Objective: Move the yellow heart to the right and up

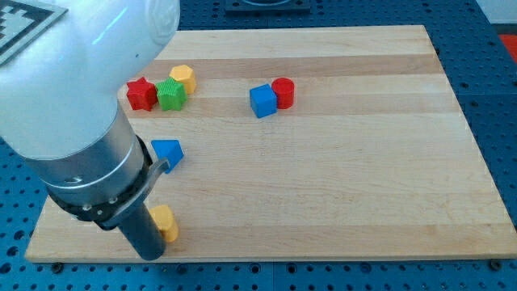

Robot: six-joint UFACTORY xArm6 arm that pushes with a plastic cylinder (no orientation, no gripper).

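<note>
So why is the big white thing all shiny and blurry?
In the camera view, the white arm sits close to the lens, so it looks soft and catches light glare near the view's top. The blocks, like the yellow heart, look sharp with faint shadows. My tip is the lower end of the dark rod.
</note>
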